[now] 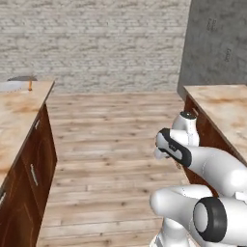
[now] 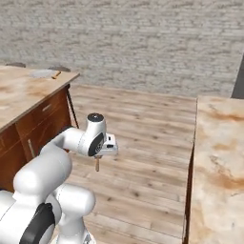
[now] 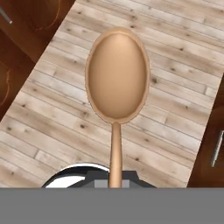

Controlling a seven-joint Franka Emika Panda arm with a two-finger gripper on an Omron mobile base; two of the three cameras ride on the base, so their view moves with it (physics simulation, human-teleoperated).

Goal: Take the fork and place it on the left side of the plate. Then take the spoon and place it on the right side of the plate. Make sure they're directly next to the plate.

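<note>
My gripper (image 2: pixel 97 156) is shut on the spoon (image 3: pixel 117 78), which hangs over the wooden floor between two counters. In the hand view the brown oval bowl points away from me and the thin handle runs back to the jaws. From the right base view the spoon (image 2: pixel 97 165) pokes down below the hand. The pale plate (image 2: pixel 42 73) lies at the far end of the left counter, with the orange fork (image 2: pixel 56 75) just beside it. The left base view shows the same plate (image 1: pixel 10 86) and fork (image 1: pixel 30 85) at that counter's far corner.
The left counter (image 1: pixel 19 113) has dark wood cabinet fronts with handles. A second counter (image 2: pixel 224 157) runs along the right. A wooden floor (image 1: pixel 111 140) lies between them, with a brick wall behind and a grey block (image 1: pixel 217 43) at the back right.
</note>
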